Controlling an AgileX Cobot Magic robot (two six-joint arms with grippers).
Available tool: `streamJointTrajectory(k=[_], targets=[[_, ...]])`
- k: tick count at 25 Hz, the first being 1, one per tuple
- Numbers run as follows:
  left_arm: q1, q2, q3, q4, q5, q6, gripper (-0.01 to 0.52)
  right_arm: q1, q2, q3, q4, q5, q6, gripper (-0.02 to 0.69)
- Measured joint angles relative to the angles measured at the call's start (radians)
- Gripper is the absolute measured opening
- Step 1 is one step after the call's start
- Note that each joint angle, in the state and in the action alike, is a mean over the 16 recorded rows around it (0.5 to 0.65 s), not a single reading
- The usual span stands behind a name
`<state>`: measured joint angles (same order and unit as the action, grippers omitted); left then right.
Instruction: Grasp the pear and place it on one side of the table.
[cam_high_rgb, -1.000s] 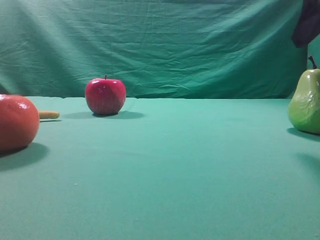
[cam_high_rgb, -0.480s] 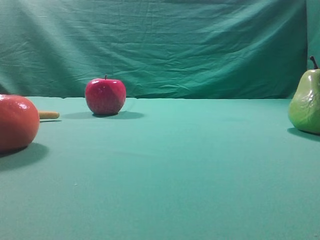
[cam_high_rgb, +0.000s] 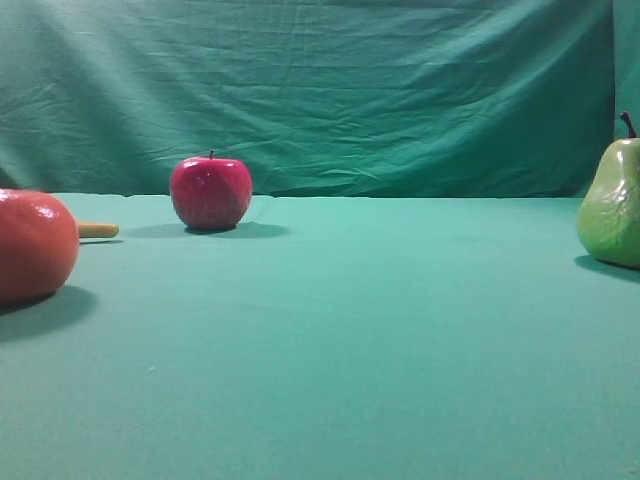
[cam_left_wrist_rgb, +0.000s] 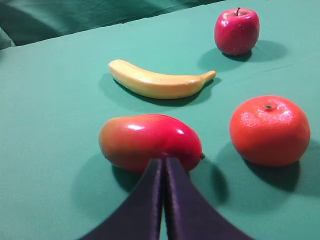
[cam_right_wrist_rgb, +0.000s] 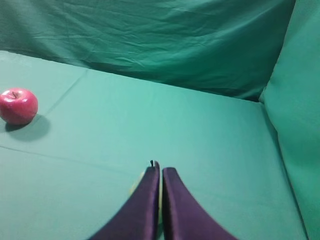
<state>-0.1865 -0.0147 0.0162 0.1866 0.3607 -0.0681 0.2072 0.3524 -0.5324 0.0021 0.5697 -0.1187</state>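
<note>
The yellow-green pear (cam_high_rgb: 610, 205) stands upright on the teal table (cam_high_rgb: 350, 330) at the far right edge of the exterior view, its dark stem up. No gripper shows in that view. In the right wrist view my right gripper (cam_right_wrist_rgb: 161, 167) is shut and empty above the pear; only the stem tip (cam_right_wrist_rgb: 151, 162) and a pale sliver (cam_right_wrist_rgb: 136, 183) show past the fingers. In the left wrist view my left gripper (cam_left_wrist_rgb: 164, 161) is shut and empty, just in front of a red mango (cam_left_wrist_rgb: 150, 140).
A red apple (cam_high_rgb: 210, 192) stands at the back left and shows in both wrist views (cam_left_wrist_rgb: 236, 31) (cam_right_wrist_rgb: 18, 105). A big orange-red fruit (cam_high_rgb: 35, 245) sits at the left edge. A banana (cam_left_wrist_rgb: 160, 82) lies behind the mango. The wrinkled green backdrop (cam_high_rgb: 320, 90) closes the back.
A dark arm part at the top right of the exterior view one second ago has left the view. The pear and the other fruit have not moved.
</note>
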Motion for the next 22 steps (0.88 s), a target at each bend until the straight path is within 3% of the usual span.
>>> streamJointTrajectory(k=[13, 22], targets=[[0.0, 0.0, 0.0, 0.0, 0.0, 0.0, 0.0, -0.082, -0.252, 0.421, -0.024, -0.207, 0.02, 0.0], [0.0, 0.0, 0.0, 0.0, 0.0, 0.0, 0.0, -0.139, -0.355, 0.556, -0.014, -0.216, 0.054, 0.0]])
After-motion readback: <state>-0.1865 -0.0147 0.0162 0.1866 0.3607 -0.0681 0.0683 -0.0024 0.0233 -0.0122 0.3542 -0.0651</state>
